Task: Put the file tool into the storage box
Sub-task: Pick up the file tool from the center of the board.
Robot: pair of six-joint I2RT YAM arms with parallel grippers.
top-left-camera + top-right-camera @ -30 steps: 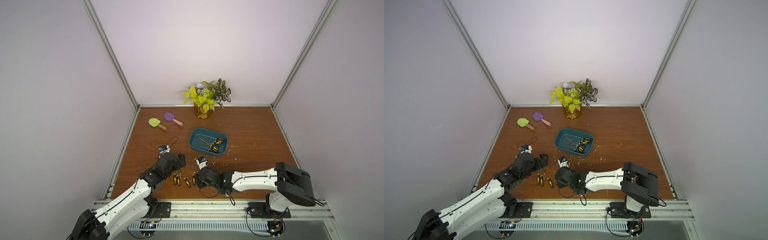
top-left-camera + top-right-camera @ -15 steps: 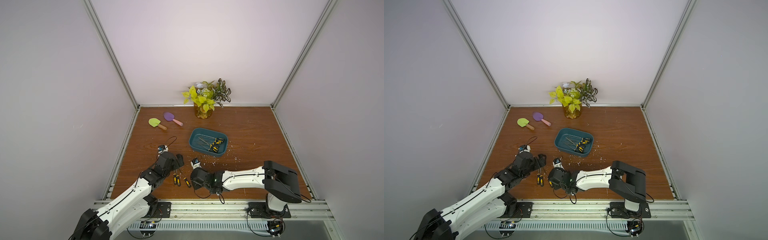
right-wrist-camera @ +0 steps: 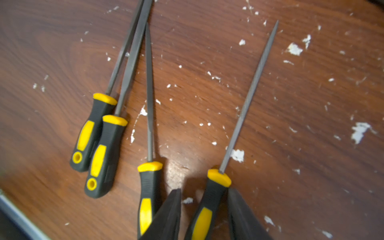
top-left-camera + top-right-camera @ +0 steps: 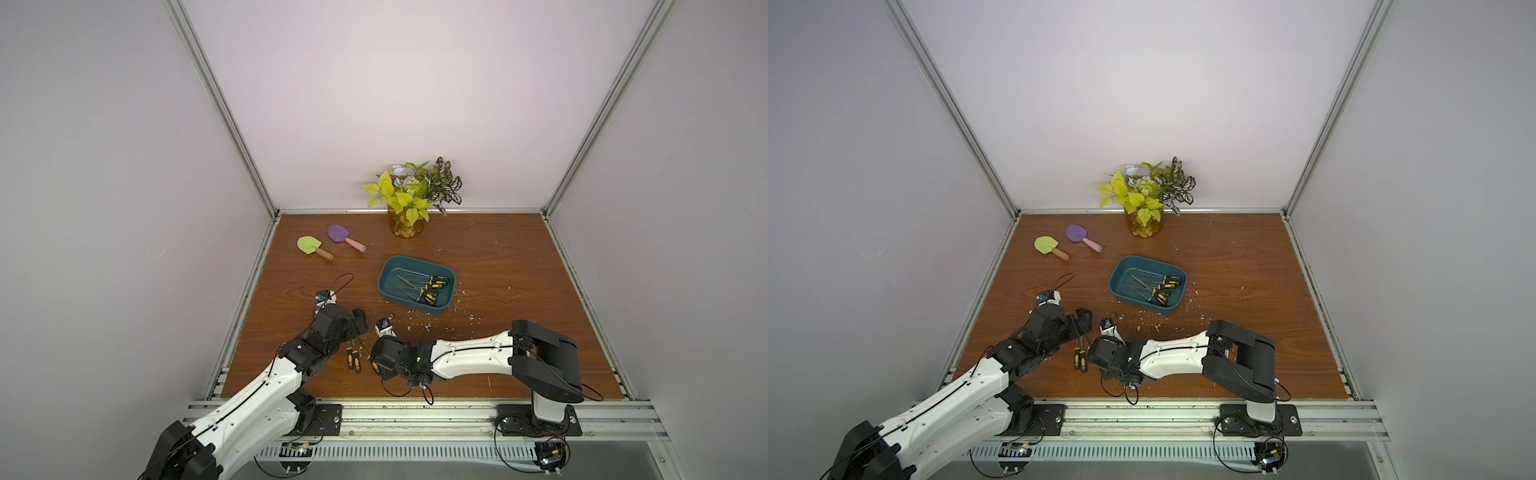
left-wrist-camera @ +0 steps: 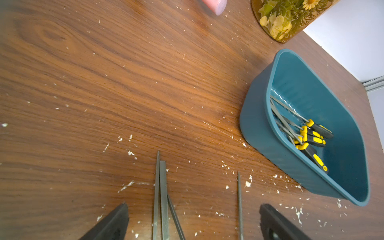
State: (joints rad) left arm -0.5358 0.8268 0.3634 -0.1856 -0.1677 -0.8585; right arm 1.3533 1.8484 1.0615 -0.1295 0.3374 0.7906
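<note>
1. Files (image 3: 104,153) are lying on the table (image 3: 311,166) near the front edge. Four of them are resting there, thin ends pointing away from the edge.
2. Over the end file (image 3: 246,105), which is lying a little apart from the other three, the right gripper (image 3: 203,193) is sitting low. Its jaws are standing on both sides of the black and yellow handle. One jaw is touching the handle and the other is showing a small gap, so nothing is getting pinched yet. That file is lying flat on the table.
3. Just past that, the left gripper (image 5: 193,205) is hanging over the thin metal ends. Its jaws are standing wide apart and holding nothing.
4. Farther back, the box (image 4: 384,293) is sitting near the middle of the table, apart from both grippers. A few other files (image 4: 430,295) are already lying inside it.
5. At the back, a plant jar (image 4: 405,226) and two toy shovels (image 4: 309,246) are sitting out of the way.
6. I am thinking the job is partly done: some are in, four are waiting, and grabbing the end one is the step now.
</note>
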